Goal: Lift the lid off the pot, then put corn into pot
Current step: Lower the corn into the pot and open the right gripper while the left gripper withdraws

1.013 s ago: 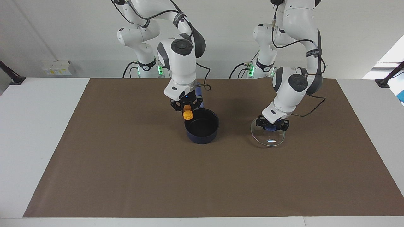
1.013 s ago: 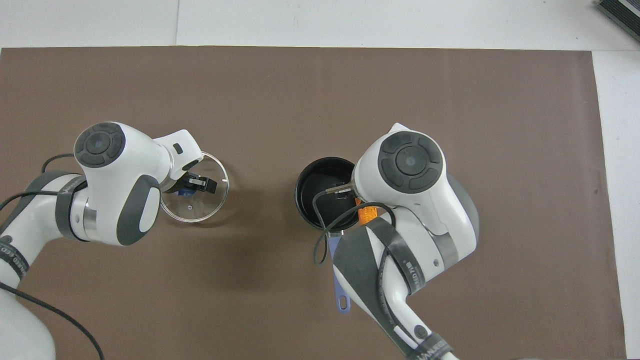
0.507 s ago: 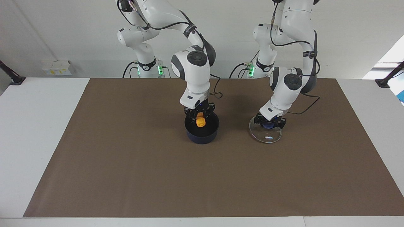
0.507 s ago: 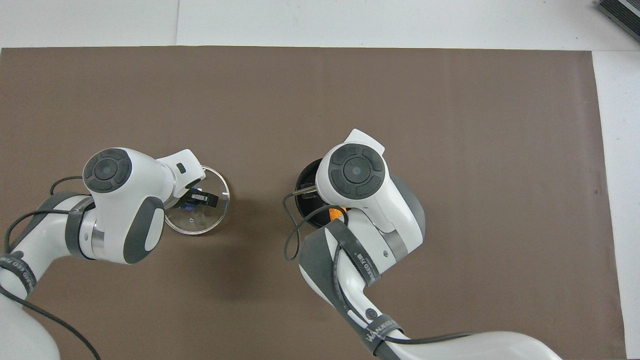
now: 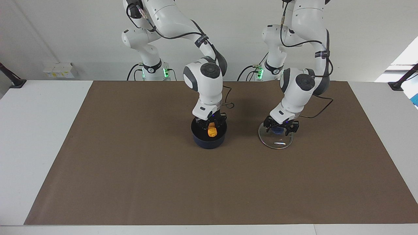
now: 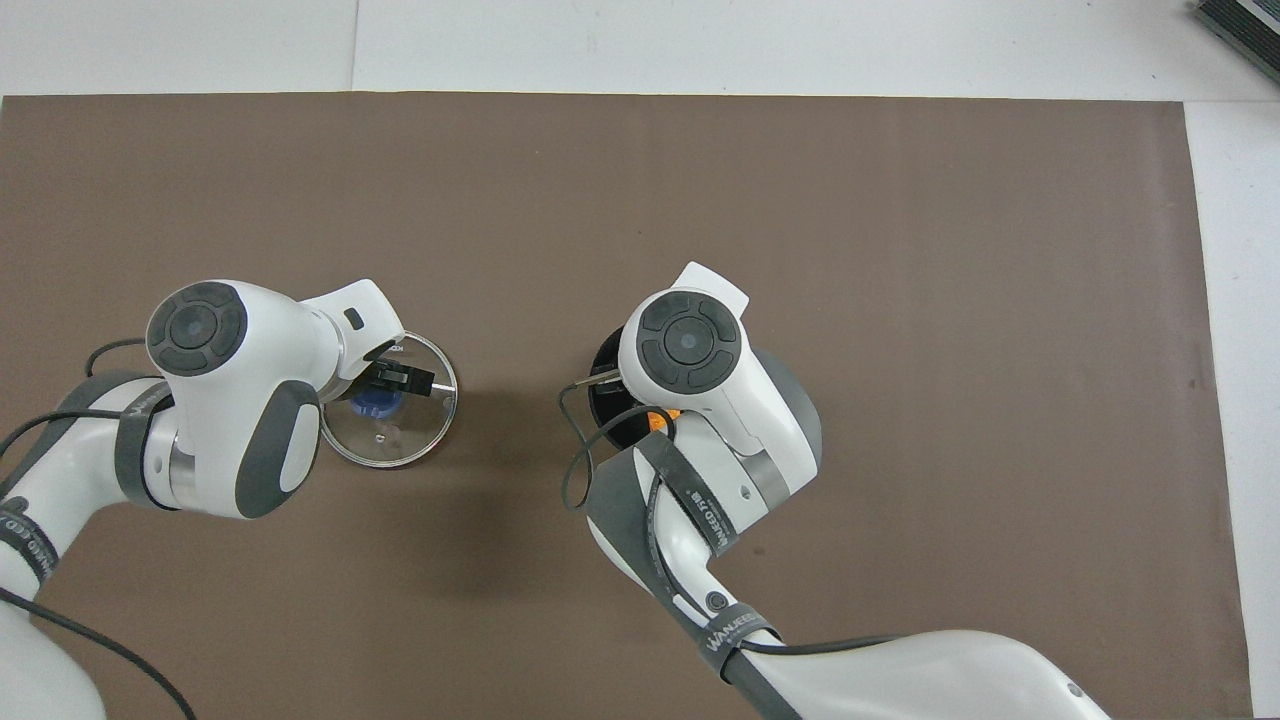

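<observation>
Jaws of the right gripper (image 5: 211,126) are clamped on the corn (image 5: 212,132), those of the left gripper (image 5: 281,127) stand apart, one finger on each side of the blue knob (image 5: 278,130) of the lid (image 5: 276,142).

**Orientation.** The corn hangs with its long axis roughly level, front to back. Its middle is between the fingertips and its ends point toward and away from the robots, below the rim. The lid lies flat on the brown mat (image 5: 130,163), knob upward, beside the pot and well apart from it, toward the left arm's end of the table (image 5: 39,130).

**Views compared.**
- The facing view shows the corn nearly end-on and the right gripper's hold on it.
- In the overhead view the right arm's wrist covers that gripper and most of the pot (image 6: 603,400), leaving an arc of the pot and a sliver of the corn (image 6: 660,420).
- The overhead view shows the knob (image 6: 377,405) uncovered on the lid (image 6: 400,447), with the left gripper (image 6: 388,388) over the part of the lid farther from the robots.
- The pot's handle is hidden in both views.

**Surroundings.** A black cable (image 6: 575,470) loops off the right arm beside the pot. A small white box (image 5: 58,70) stands at the wall, off the mat, past the right arm's base.
</observation>
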Robot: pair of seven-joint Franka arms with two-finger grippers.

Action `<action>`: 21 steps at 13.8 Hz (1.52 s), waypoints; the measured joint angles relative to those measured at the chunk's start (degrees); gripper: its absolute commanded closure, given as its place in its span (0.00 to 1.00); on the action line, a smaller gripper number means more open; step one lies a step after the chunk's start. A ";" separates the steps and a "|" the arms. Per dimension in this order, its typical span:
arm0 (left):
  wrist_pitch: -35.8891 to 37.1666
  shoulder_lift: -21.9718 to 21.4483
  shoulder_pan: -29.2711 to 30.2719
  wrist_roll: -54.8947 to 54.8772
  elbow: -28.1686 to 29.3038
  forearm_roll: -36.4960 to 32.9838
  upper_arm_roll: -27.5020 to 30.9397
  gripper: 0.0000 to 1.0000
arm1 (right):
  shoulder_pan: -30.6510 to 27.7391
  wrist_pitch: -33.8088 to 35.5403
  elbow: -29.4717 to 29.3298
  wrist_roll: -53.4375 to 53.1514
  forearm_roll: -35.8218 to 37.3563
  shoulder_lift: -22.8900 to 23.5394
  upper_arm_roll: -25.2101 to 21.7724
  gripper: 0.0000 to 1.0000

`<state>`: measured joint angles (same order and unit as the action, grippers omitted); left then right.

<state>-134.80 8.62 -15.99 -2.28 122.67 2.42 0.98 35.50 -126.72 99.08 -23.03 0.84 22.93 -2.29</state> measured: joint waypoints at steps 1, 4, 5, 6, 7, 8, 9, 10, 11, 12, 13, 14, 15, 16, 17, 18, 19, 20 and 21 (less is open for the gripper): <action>1.04 -0.10 0.03 0.00 -1.20 0.00 0.05 0.00 | 0.01 -0.42 0.02 0.00 0.00 0.37 0.00 1.00; 6.36 -0.43 1.06 0.07 -6.28 0.00 0.21 0.00 | 0.00 -1.85 0.09 0.00 0.00 1.73 0.00 1.00; 8.67 -0.53 1.77 0.07 -8.33 0.00 0.25 0.00 | -0.02 -1.91 0.14 0.00 0.00 1.95 -0.01 1.00; 10.74 -0.62 2.54 0.06 -10.25 0.00 0.31 0.00 | -0.07 -1.91 0.25 0.00 0.00 2.00 -0.01 0.81; 12.30 -0.70 3.45 0.05 -12.02 0.00 0.32 0.00 | -0.12 -1.91 0.40 0.01 0.00 2.00 -0.01 0.47; 13.33 -0.85 4.38 0.01 -13.50 0.00 0.38 0.00 | -0.17 -1.91 0.58 0.11 0.02 2.00 -0.02 0.38; 14.33 -1.06 5.39 0.00 -14.79 0.00 0.44 0.00 | -0.31 -1.92 0.76 0.39 0.06 1.99 -0.02 0.26; 16.04 -1.23 6.61 -0.10 -16.20 0.00 0.46 0.00 | -0.55 -1.92 0.93 0.80 0.10 2.00 -0.03 0.11; 18.03 -1.36 7.80 -0.72 -17.57 0.00 0.50 0.00 | -0.76 -1.92 0.97 1.00 0.12 2.00 -0.08 0.03; 19.78 -1.44 9.00 -2.11 -18.83 0.00 0.53 0.00 | -0.82 -1.92 0.96 1.03 0.15 1.97 -0.19 0.00; 20.94 -1.52 10.22 -3.63 -19.75 0.00 0.55 0.00 | -0.83 -1.92 0.92 1.04 0.16 1.86 -0.36 0.00; 21.72 -1.59 11.55 -4.80 -20.30 0.00 0.59 0.00 | -0.88 -1.92 0.79 1.06 0.19 1.46 -0.63 0.00; 22.35 -1.65 12.75 -5.48 -20.58 0.00 0.61 0.00 | -1.20 -1.91 0.63 1.06 0.21 0.67 -0.86 0.00; 23.15 -1.69 13.55 -5.79 -21.08 0.00 0.63 0.00 | -1.98 -1.65 0.47 1.06 0.22 -0.69 -1.01 0.00; 24.71 -1.71 13.89 -5.79 -22.07 0.00 0.62 0.00 | -2.98 -0.73 0.30 1.10 0.24 -2.50 -1.10 0.00; 26.90 -1.75 13.97 -5.79 -23.60 0.00 0.59 0.00 | -4.15 0.97 0.13 1.17 0.25 -4.77 -1.20 0.00; 29.44 -1.82 13.97 -5.79 -25.53 0.00 0.51 0.00 | -5.49 3.18 0.00 1.23 0.25 -7.43 -1.24 0.00; 31.82 -1.93 13.97 -5.79 -27.36 0.00 0.42 0.00 | -6.86 5.44 -0.05 1.28 0.26 -10.03 -1.28 0.00; 34.04 -2.05 13.97 -5.78 -28.93 0.00 0.40 0.00 | -8.25 7.25 -0.08 1.37 0.26 -12.38 -1.28 0.00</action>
<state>-100.76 6.58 -2.02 -8.07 93.74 2.42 1.38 27.25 -119.46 99.00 -21.66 1.10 10.55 -3.57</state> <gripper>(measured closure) 0.000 0.000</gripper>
